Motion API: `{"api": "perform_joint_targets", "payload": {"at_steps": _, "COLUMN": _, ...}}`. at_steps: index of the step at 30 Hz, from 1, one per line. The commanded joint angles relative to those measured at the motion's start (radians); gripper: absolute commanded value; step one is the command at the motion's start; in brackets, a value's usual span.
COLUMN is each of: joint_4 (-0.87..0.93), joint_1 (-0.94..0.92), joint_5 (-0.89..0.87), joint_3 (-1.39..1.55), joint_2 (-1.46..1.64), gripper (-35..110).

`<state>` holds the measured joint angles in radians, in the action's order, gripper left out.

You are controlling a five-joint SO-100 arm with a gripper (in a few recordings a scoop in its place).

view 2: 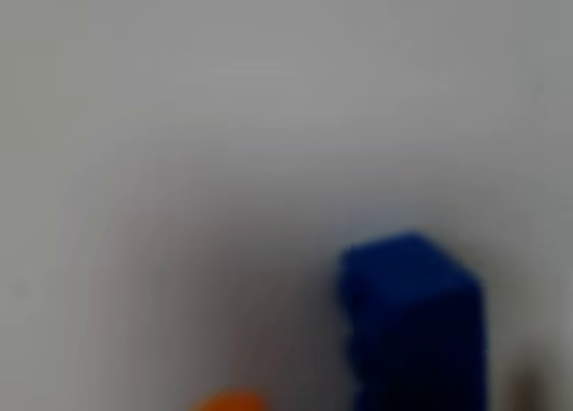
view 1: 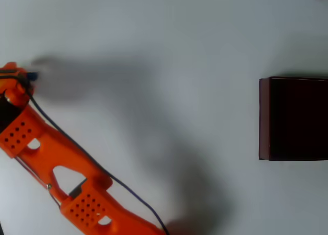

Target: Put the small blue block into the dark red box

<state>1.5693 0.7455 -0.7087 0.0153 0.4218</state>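
No text, label, brand, number or sign can be read in either view; the orange arm (view 1: 61, 163), the dark red box (view 1: 264, 117), the small blue block (view 2: 412, 330) and the pale bench (view 1: 169, 40) all show plain, unmarked surfaces, and the wrist view is too blurred to show any lettering

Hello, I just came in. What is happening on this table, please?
An orange robot arm reaches to the far left of the white table in the overhead view, its gripper right at the small blue block. The blurred wrist view shows the block close up; whether it is gripped is unclear. The dark red box waits at the right edge, apart.
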Motion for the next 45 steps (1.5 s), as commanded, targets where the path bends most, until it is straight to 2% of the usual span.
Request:
{"api": "perform_joint_targets", "payload": {"at_steps": 1, "joint_4": -0.011, "joint_1": 0.005, "joint_5": -0.023, "joint_3": 0.008, "joint_2": 0.021, "gripper": 22}}
{"api": "perform_joint_targets", "payload": {"at_steps": 26, "joint_4": -0.038, "joint_1": -0.035, "joint_5": -0.032, "joint_3": 0.048, "joint_2": 0.015, "gripper": 22}}
{"api": "perform_joint_targets", "payload": {"at_steps": 45, "joint_4": 0.011, "joint_1": -0.028, "joint_5": -0.046, "joint_3": 0.002, "joint_2": 0.003, "gripper": 22}}
